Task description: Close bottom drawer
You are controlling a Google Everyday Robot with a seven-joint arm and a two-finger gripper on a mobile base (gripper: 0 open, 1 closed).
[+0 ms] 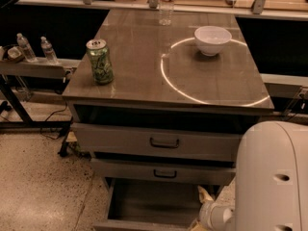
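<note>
The bottom drawer (153, 203) is the lowest of three grey drawers in the cabinet and stands pulled far out, its empty inside showing. Its front panel (144, 224) is at the bottom edge of the view, and its handle is out of view. My gripper (206, 197) is low at the drawer's right side, just under the middle drawer, partly hidden by my white arm (273, 177). The middle drawer (163, 172) and the top drawer (159, 141) sit above, each with a dark loop handle.
On the cabinet top (144, 76) stand a green can (100, 61) at the left, a white bowl (212, 39) at the back right and a clear bottle (166, 1) at the far edge. Two small bottles (26, 47) stand on a shelf to the left. Cables lie on the floor.
</note>
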